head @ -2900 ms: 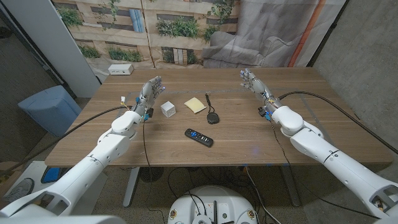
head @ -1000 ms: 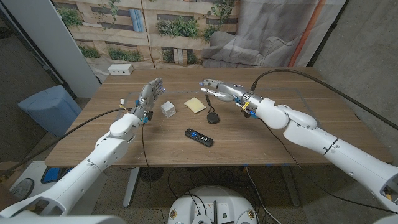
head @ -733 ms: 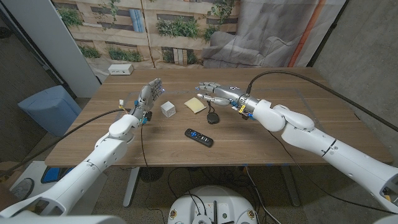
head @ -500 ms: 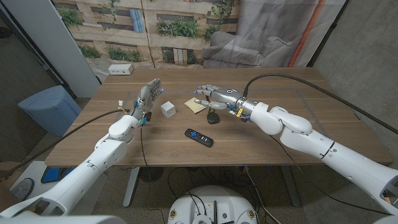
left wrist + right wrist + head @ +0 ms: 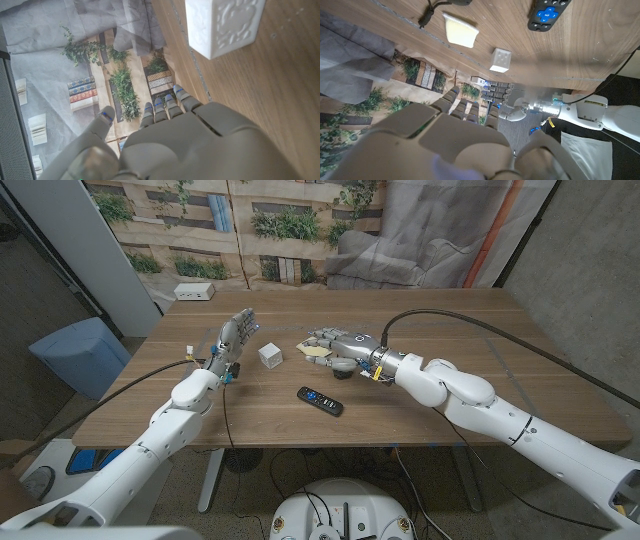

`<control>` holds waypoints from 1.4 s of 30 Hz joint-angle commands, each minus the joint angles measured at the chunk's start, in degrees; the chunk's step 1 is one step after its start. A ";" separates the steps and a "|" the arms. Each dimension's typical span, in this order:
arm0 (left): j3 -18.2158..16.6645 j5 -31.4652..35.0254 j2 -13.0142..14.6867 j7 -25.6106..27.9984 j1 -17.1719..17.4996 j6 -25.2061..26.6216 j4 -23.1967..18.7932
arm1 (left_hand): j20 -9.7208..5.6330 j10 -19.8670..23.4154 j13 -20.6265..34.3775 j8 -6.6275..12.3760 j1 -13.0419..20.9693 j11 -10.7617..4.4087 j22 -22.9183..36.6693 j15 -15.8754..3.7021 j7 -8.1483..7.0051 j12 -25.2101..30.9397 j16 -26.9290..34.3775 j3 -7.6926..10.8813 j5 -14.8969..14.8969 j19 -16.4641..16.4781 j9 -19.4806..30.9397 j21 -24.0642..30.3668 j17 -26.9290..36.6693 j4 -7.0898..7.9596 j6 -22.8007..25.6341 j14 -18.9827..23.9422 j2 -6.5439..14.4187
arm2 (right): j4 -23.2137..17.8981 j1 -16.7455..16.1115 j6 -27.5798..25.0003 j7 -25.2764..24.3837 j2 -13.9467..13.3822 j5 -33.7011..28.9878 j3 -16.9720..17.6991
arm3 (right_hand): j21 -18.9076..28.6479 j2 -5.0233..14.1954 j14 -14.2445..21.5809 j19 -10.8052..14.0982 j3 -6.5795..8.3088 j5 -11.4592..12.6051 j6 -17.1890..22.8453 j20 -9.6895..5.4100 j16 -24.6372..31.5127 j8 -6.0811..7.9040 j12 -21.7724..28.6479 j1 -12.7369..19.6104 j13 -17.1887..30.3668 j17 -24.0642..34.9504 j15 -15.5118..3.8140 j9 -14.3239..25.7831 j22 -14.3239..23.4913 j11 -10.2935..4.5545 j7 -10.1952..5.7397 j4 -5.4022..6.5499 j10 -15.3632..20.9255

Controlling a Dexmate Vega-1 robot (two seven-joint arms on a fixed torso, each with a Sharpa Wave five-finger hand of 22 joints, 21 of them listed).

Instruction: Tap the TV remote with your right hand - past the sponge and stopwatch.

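Nearest the robot, the TV remote (image 5: 320, 400) lies flat on the wooden table (image 5: 420, 405), a little toward the robot from the table's middle. Its long axis runs from about ten o'clock to four o'clock in the head view. The right wrist view shows its button end (image 5: 548, 14).

Beyond it, the right hand (image 5: 335, 346) hovers palm down above the yellow sponge (image 5: 318, 351) and the black stopwatch (image 5: 343, 370). Its fingers are slightly apart and hold nothing. From this hand the remote lies at about six to seven o'clock, toward the robot, with the stopwatch between the two. By this judgement the hand must come back toward the robot and descend to tap. Taken from the robot's side, the sponge and stopwatch lie beyond the remote rather than before it.

At about nine o'clock from the sponge stands a small white cube (image 5: 270, 356), seen close in the left wrist view (image 5: 224, 25). Just beyond that, the left hand (image 5: 235, 335) is held upright, fingers spread, empty. It stands at about ten o'clock from the remote, farther from it than the right hand.

At the far left corner sits a white power strip (image 5: 194, 292).
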 commanded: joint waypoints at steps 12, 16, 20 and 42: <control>0.31 0.11 -0.85 -0.81 -0.08 -1.81 1.61 | -0.26 0.37 0.17 0.31 -0.42 -0.14 0.10 -1.14 -0.10 0.11 0.12 0.00 0.27 -0.06 0.21 0.26 0.13 0.36 0.67 0.51 3.64 | -0.68 -4.03 -6.11 0.24 2.11 -7.66 -3.11 | 0.42 6.36 -1.04 -0.53 -0.17 0.44 0.71 -1.08 0.26 0.01 0.23 -1.55 0.14 0.41 -0.30 0.20 0.54 -1.10 -0.46 1.26 -1.05; 0.20 0.02 -0.46 -0.63 0.24 -1.26 1.07 | -0.26 0.37 0.17 0.29 -0.43 -0.10 0.10 -1.09 -0.05 0.08 0.11 0.00 0.27 0.02 0.21 0.30 0.13 0.41 0.66 0.56 3.65 | -0.50 -4.26 -6.16 -0.25 2.09 -8.35 -3.46 | 0.59 6.47 -0.92 -0.37 -0.31 0.52 0.90 -1.05 0.43 0.01 0.34 -1.64 0.15 0.49 -0.32 0.21 0.59 -1.15 -0.45 1.36 -0.91; 0.18 -0.10 -0.41 -0.77 0.16 -1.15 1.41 | -0.27 0.37 0.17 0.27 -0.45 -0.21 0.10 -1.12 -0.04 0.07 0.09 -0.01 0.27 0.05 0.21 0.30 0.13 0.45 0.62 0.56 3.65 | -0.16 -4.36 -6.42 -0.17 2.30 -8.87 -3.89 | 0.70 6.52 -0.77 -0.30 -0.43 0.58 0.93 -1.00 0.57 -0.05 0.29 -1.67 0.16 0.56 -0.34 0.21 0.62 -1.17 -0.46 1.39 -1.15; 1.24 0.34 -0.39 -1.68 -1.23 0.08 2.44 | -0.11 0.24 0.19 0.23 -0.52 0.19 0.10 -0.83 0.22 -0.05 0.02 -0.06 0.28 0.08 0.22 0.31 0.16 0.71 0.61 0.53 3.63 | 1.56 -4.62 -7.10 -0.27 3.41 -9.84 -5.82 | 0.89 6.84 -1.68 -0.65 -0.94 1.00 -0.28 -0.60 0.66 -0.62 0.16 -1.69 0.19 0.93 -0.17 0.22 0.74 -1.75 -0.49 1.48 -2.37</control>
